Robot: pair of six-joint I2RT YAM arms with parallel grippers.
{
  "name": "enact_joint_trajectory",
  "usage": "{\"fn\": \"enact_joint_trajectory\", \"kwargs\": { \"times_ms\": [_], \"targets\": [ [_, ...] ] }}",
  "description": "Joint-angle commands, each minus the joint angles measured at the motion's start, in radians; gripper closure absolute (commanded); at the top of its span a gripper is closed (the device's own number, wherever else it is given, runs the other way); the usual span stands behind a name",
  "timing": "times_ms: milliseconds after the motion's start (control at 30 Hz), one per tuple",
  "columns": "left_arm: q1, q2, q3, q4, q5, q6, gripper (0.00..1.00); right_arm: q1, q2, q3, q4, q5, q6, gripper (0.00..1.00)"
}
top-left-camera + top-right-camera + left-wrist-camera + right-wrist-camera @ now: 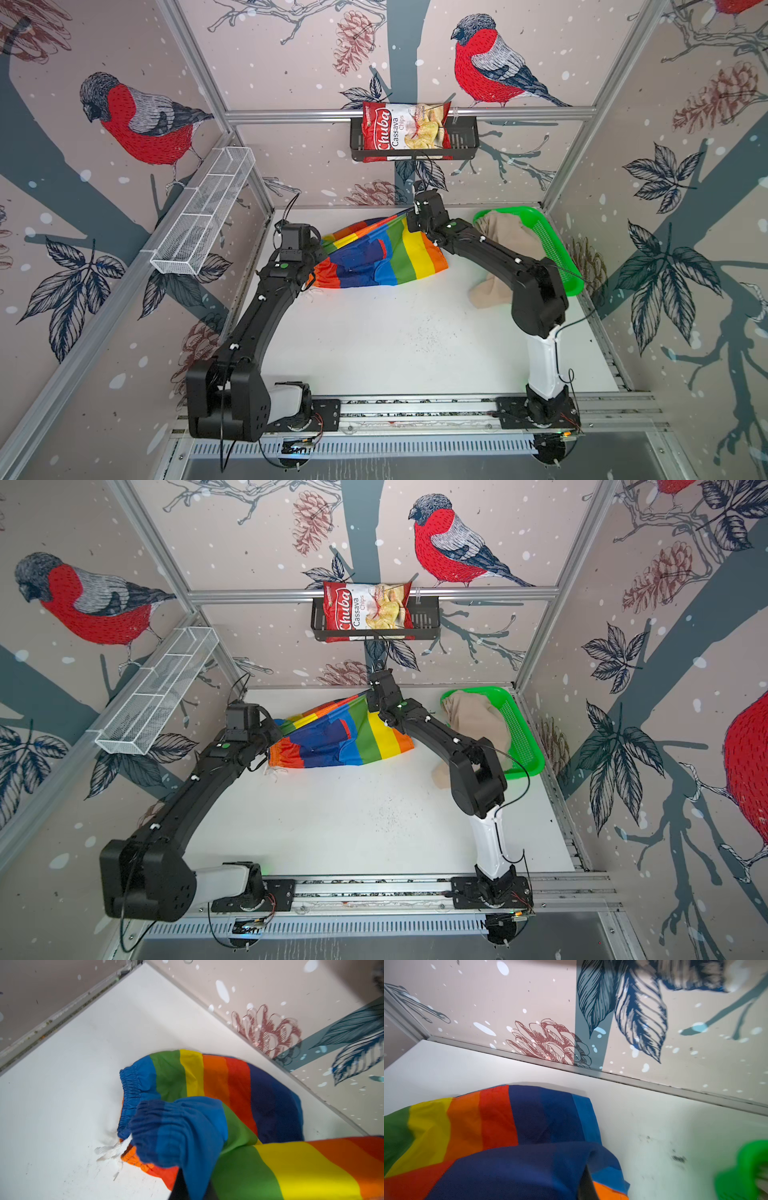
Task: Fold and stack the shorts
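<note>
The rainbow-striped shorts [386,257] [345,737] are stretched between both grippers over the far part of the white table, their lower half resting on it. My left gripper [319,249] [277,726] is shut on the gathered waistband end [176,1132]. One dark finger [178,1188] shows under the cloth, and a white drawstring [112,1150] trails on the table. My right gripper [410,212] [368,693] is shut on a raised blue edge [529,1167] near the back wall. The beige shorts [507,237] [473,721] lie in the green basket [557,245] [525,733], one part spilling over its near rim.
A black wall basket with a chips bag [405,131] hangs on the back rail. A white wire shelf [203,212] is mounted on the left wall. The bare white table [395,345] lies in front of the shorts. The green basket's corner [741,1167] is close to my right gripper.
</note>
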Motion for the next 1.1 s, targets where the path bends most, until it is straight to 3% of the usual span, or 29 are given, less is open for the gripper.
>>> {"fn": "enact_joint_trajectory", "kwargs": {
  "times_ms": [0, 167, 433, 667, 800, 900, 1067],
  "targets": [
    [0.016, 0.053, 0.002, -0.091, -0.166, 0.019, 1.00, -0.036, 0.103, 0.091, 0.011, 0.104, 0.031, 1.00],
    [0.014, 0.173, 0.024, -0.111, -0.086, 0.012, 1.00, -0.048, 0.201, 0.097, -0.023, 0.051, 0.084, 1.00],
    [-0.026, 0.255, -0.066, -0.072, -0.065, -0.013, 1.00, -0.082, 0.063, -0.266, 0.058, -0.007, 0.232, 1.00],
    [-0.176, 0.226, -0.174, -0.039, -0.017, -0.068, 1.00, -0.082, -0.247, -0.722, 0.105, 0.015, 0.372, 1.00],
    [-0.235, 0.159, -0.236, -0.051, 0.025, -0.100, 1.00, -0.082, -0.459, -0.900, 0.055, 0.050, 0.435, 1.00],
    [-0.237, 0.063, -0.225, -0.081, 0.036, -0.095, 1.00, -0.080, -0.615, -0.937, -0.004, 0.082, 0.444, 1.00],
    [-0.236, -0.060, -0.056, -0.171, 0.004, -0.050, 1.00, -0.054, -0.831, -0.843, -0.134, 0.171, 0.424, 1.00]
  ]
}}
